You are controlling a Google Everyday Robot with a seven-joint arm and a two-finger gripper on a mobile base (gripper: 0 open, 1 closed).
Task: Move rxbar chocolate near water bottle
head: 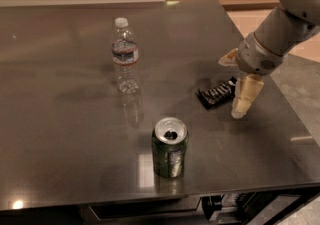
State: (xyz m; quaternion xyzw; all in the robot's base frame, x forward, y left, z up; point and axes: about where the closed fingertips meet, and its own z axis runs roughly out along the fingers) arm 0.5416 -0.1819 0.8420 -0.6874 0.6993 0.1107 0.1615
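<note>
Gripper (230,87) hangs low near the right edge, fingers spread (nothing grasped) either side of the bar's (214,94) right end. Bottle (124,54) stands upright well apart, toward the far edge.

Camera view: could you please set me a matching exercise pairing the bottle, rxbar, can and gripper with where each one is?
Things:
1. bottle
2. rxbar
3. can
4. gripper

Places:
A. nearest the front edge of the table
B. lying flat, right of centre
C. standing upright, furthest left
D. open, at the rxbar's right end

Pairs: 1-C, 2-B, 3-A, 4-D.
</note>
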